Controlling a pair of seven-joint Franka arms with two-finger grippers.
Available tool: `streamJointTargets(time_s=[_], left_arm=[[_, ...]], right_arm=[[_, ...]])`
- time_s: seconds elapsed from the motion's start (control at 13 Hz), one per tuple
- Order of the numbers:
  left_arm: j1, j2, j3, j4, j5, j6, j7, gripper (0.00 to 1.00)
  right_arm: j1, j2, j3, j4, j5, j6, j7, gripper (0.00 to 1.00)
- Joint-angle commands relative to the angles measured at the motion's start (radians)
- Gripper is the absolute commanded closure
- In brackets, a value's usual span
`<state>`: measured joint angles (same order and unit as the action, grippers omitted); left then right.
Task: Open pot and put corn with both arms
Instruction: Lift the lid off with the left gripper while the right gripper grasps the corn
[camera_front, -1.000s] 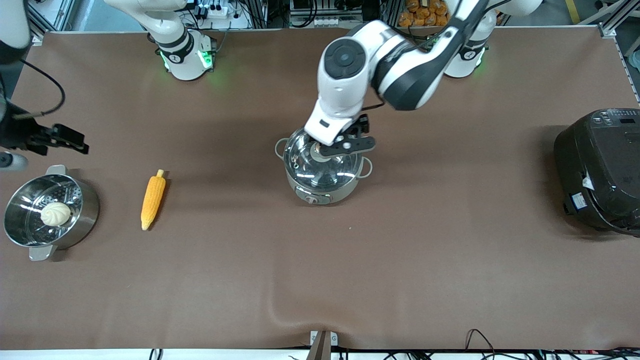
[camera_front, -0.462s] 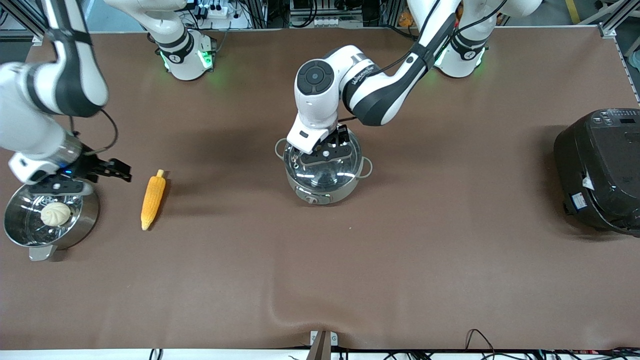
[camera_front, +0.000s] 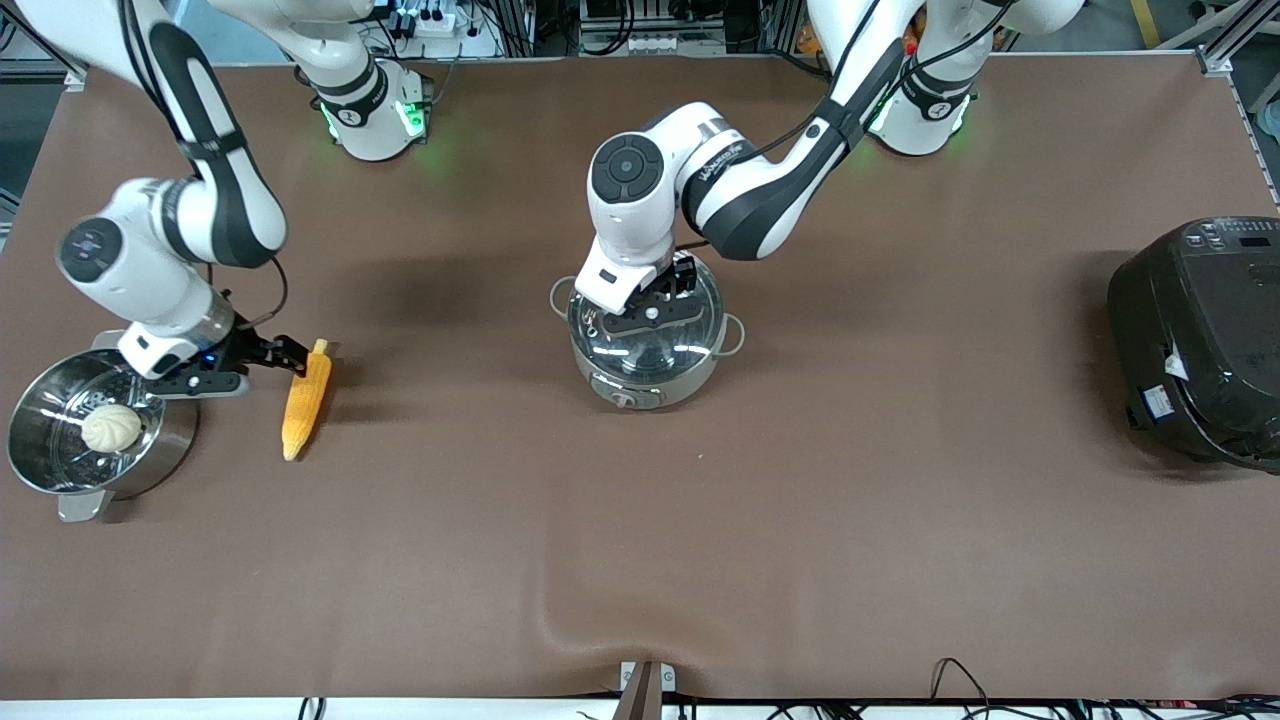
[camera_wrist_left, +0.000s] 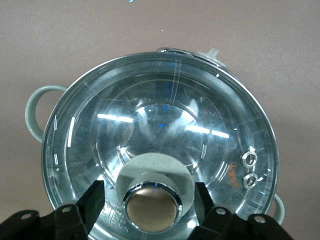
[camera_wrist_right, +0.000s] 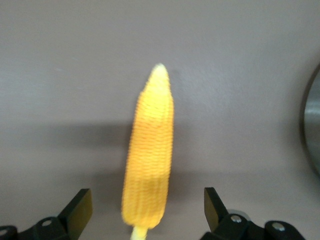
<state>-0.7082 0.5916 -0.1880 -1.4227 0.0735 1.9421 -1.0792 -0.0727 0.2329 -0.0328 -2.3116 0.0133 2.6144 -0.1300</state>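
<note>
The grey pot stands mid-table with its glass lid on. My left gripper is down over the lid. In the left wrist view the left gripper is open, its fingers on either side of the lid's chrome knob with gaps. The corn lies on the table toward the right arm's end. My right gripper hovers open over the corn's stub end. In the right wrist view the right gripper has the corn between its spread fingers, not touching.
A steel steamer pot holding a white bun stands beside the corn, at the right arm's end; its rim shows in the right wrist view. A large black cooker sits at the left arm's end.
My right arm has swung in from the table's end, past the steamer pot, to the corn's stub end. My left arm has lowered its gripper over the lid knob.
</note>
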Motion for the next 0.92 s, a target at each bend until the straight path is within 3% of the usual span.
streamJointTargets(time_s=[0.0,0.08,0.15,0.23,0.31,0.54,0.77,0.85], left_arm=[[-0.01,0.002,0.004,-0.002,0.012,-0.002,-0.025,0.36],[-0.008,0.0,0.004,-0.007,0.012,-0.002,-0.025,0.44],[-0.005,0.0,0.002,-0.009,0.012,-0.002,-0.024,0.63],[-0.004,0.0,0.002,-0.009,0.011,-0.008,-0.024,0.92],[-0.002,-0.004,0.002,-0.009,0.009,-0.011,-0.024,1.0],[0.033,-0.077,0.002,-0.001,-0.001,-0.072,-0.011,1.0],[0.111,-0.223,0.001,-0.002,-0.034,-0.185,0.1,1.0],[0.151,-0.271,0.001,-0.002,-0.041,-0.218,0.146,1.0]], right_arm=[[-0.056,0.077,0.013,0.001,0.02,0.073,0.006,0.04],[-0.05,0.103,0.014,0.007,0.08,0.084,0.019,0.04],[-0.026,0.117,0.014,0.017,0.152,0.087,0.018,0.04],[0.003,0.121,0.013,0.023,0.189,0.087,0.018,0.04],[0.013,0.121,0.013,0.024,0.194,0.085,0.018,0.04],[0.011,0.121,0.013,0.024,0.194,0.085,0.013,0.04],[0.033,0.143,0.013,0.035,0.191,0.098,0.015,0.33],[0.028,0.151,0.013,0.038,0.191,0.099,0.016,0.33]])
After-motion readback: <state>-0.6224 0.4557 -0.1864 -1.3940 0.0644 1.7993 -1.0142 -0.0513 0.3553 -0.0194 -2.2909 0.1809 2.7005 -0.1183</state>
